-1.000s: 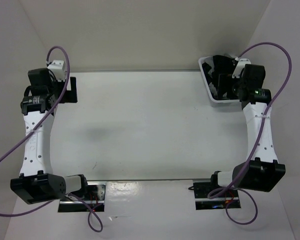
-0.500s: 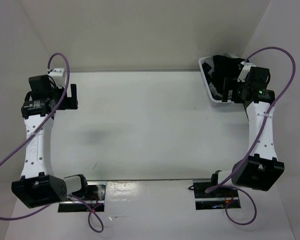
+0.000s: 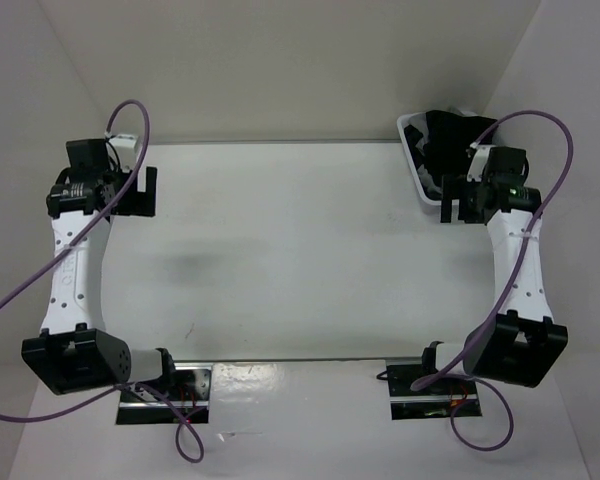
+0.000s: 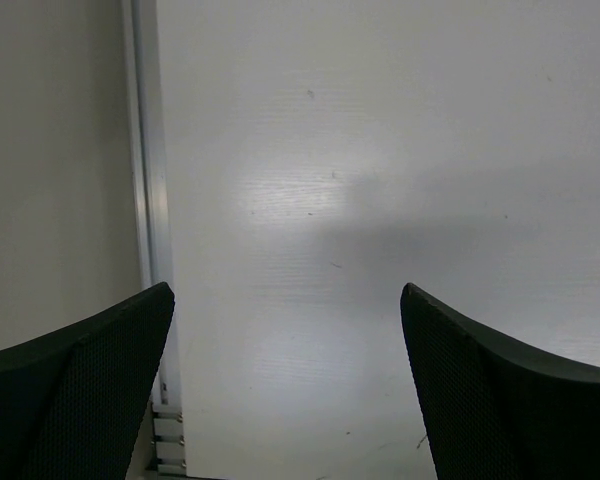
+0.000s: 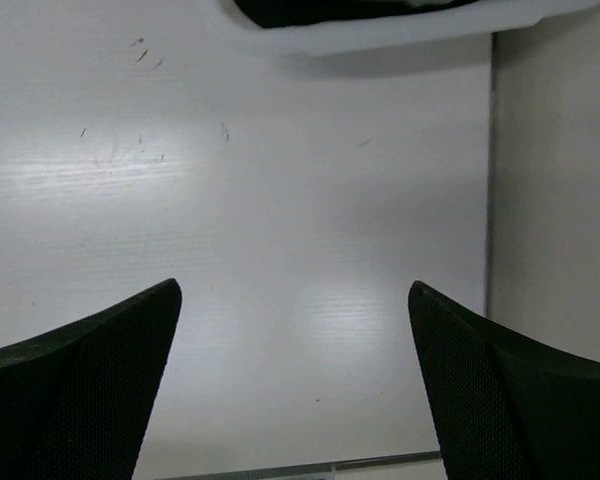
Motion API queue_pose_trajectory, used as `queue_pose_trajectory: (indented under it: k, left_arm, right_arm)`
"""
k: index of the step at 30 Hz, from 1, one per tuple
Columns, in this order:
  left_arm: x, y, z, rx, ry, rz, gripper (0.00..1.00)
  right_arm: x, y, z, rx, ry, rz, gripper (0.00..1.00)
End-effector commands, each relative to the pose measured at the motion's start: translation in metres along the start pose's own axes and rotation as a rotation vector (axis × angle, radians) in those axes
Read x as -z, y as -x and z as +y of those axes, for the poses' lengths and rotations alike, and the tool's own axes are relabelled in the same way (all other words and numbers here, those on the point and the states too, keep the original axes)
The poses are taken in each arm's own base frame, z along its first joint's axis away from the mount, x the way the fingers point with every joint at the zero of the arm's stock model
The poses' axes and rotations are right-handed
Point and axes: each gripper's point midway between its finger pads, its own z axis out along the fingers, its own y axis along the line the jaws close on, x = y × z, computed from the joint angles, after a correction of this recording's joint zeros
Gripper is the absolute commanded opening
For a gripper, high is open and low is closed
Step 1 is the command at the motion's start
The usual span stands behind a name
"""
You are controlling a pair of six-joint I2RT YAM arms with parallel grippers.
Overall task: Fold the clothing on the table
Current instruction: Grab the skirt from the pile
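The desk [image 3: 300,250] is a broad white surface with one arm along each side. The left claw [image 3: 135,192] hangs over the far left part of the desk. Its jaws are spread wide with nothing between them. In the left wrist view the left claw [image 4: 285,290] shows only bare white desk [image 4: 380,150] between its two dark fingers, and a metal rail [image 4: 145,150] runs along the desk's edge on the left of that picture.

The right claw [image 3: 458,200] hangs over the far right part of the desk, just at the near edge of a small white basket [image 3: 412,150] that sits in the far right corner. Its jaws are also spread wide and hold nothing. The clothing [image 3: 442,130], a dark black fabric, lies bunched inside that basket and is not spread on the desk. In the right wrist view the right claw [image 5: 293,287] frames scuffed white desk [image 5: 280,200]. The basket's rim [image 5: 380,35] and a strip of the black clothing [image 5: 330,8] show at the top edge.

A purple cable [image 3: 10,310] loops from each arm.
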Motion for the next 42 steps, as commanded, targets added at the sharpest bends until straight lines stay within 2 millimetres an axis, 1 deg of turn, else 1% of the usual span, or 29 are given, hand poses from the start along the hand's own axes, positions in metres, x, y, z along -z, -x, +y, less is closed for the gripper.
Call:
queue_pose_trajectory:
  k: [1,2,5,6,9,10,12,13,14,16,17,18,19,20,21,22,24,25,26,27,28,29,31,32,33,37,38,39,42]
  left_arm:
    - [0.009,0.006,-0.001,0.063,0.019,-0.072,1.0]
    - [0.01,0.004,0.006,0.075,0.065,-0.087,1.0]
    - [0.009,-0.001,0.008,0.052,0.084,-0.126,1.0]
    - [-0.001,-0.019,0.007,0.052,0.094,-0.089,1.0]
    - [-0.012,-0.033,0.006,0.053,0.102,-0.074,1.0]
    - [-0.019,-0.045,0.0,0.07,0.081,-0.045,1.0]
    - [-0.025,-0.049,-0.009,0.095,0.039,-0.049,1.0]
    - [-0.032,-0.048,-0.015,0.094,0.006,-0.044,1.0]
    - [-0.034,-0.052,-0.019,0.101,-0.025,-0.039,1.0]
    - [-0.044,-0.058,-0.021,0.123,-0.072,-0.01,1.0]
    - [-0.047,-0.059,-0.023,0.124,-0.084,-0.002,1.0]
    - [-0.049,-0.057,-0.02,0.12,-0.086,-0.002,1.0]
    - [-0.055,-0.063,-0.025,0.124,-0.112,0.03,1.0]
    - [-0.056,-0.065,-0.022,0.132,-0.109,0.047,1.0]
    - [-0.059,-0.064,-0.02,0.129,-0.117,0.049,1.0]
    - [-0.063,-0.069,-0.021,0.133,-0.124,0.08,1.0]
    - [-0.066,-0.071,-0.017,0.141,-0.11,0.099,1.0]
    - [-0.071,-0.074,-0.017,0.143,-0.114,0.117,1.0]
    - [-0.069,-0.071,-0.018,0.135,-0.123,0.112,1.0]
    - [-0.071,-0.07,-0.017,0.135,-0.124,0.115,1.0]
    - [-0.071,-0.07,-0.017,0.135,-0.124,0.115,1.0]
    - [-0.071,-0.071,-0.014,0.141,-0.117,0.115,1.0]
    - [-0.074,-0.071,-0.013,0.131,-0.118,0.115,1.0]
    - [-0.074,-0.07,-0.015,0.132,-0.13,0.112,1.0]
    - [-0.074,-0.069,-0.016,0.123,-0.139,0.109,1.0]
    - [-0.075,-0.063,-0.023,0.099,-0.188,0.076,1.0]
    - [-0.074,-0.062,-0.025,0.1,-0.2,0.073,1.0]
    - [-0.078,-0.062,-0.025,0.1,-0.2,0.074,1.0]
    - [-0.087,-0.06,-0.021,0.093,-0.194,0.089,1.0]
  right_arm:
    - [0.0,0.004,0.013,-0.02,0.044,-0.064,0.98]
    - [0.001,0.004,0.013,-0.019,0.043,-0.073,0.98]
    - [0.001,0.019,-0.005,-0.022,-0.054,-0.154,0.98]
    - [0.001,0.025,-0.006,-0.022,-0.058,-0.178,0.98]
    - [-0.011,0.05,-0.005,-0.045,-0.04,-0.211,0.98]
    - [-0.031,0.052,-0.003,-0.072,-0.024,-0.18,0.98]
    - [-0.044,0.068,0.005,-0.089,0.036,-0.182,0.98]
    - [-0.067,0.066,0.008,-0.099,0.058,-0.141,0.98]
    - [-0.072,0.076,0.009,-0.098,0.069,-0.15,0.98]
    - [-0.09,0.08,0.016,-0.084,0.078,-0.124,0.98]
    - [-0.107,0.085,0.017,-0.065,0.072,-0.107,0.98]
    - [-0.115,0.088,0.012,-0.066,0.048,-0.099,0.98]
    - [-0.117,0.102,0.017,-0.045,0.056,-0.122,0.98]
    - [-0.133,0.098,0.015,-0.046,0.044,-0.093,0.98]
    - [-0.138,0.101,0.02,-0.038,0.051,-0.094,0.98]
    - [-0.138,0.116,0.02,-0.028,0.058,-0.124,0.98]
    - [-0.157,0.116,0.02,-0.028,0.06,-0.104,0.98]
    - [-0.156,0.132,0.018,-0.028,0.056,-0.137,0.98]
    - [-0.172,0.124,0.02,-0.028,0.061,-0.095,0.98]
    - [-0.178,0.126,0.02,-0.028,0.062,-0.091,0.98]
    - [-0.176,0.141,0.018,-0.028,0.058,-0.121,0.98]
    - [-0.191,0.136,0.019,-0.039,0.062,-0.093,0.98]
    - [-0.193,0.15,0.012,-0.057,0.052,-0.12,0.98]
    - [-0.208,0.142,0.013,-0.057,0.055,-0.089,0.98]
    - [-0.208,0.151,0.012,-0.057,0.054,-0.1,0.98]
    - [-0.235,0.146,0.003,-0.054,0.032,-0.061,0.95]
    - [-0.234,0.156,0.002,-0.054,0.029,-0.083,0.94]
    - [-0.25,0.142,0.004,-0.055,0.034,-0.037,0.92]
    - [-0.265,0.138,-0.008,-0.059,0.022,-0.024,0.86]
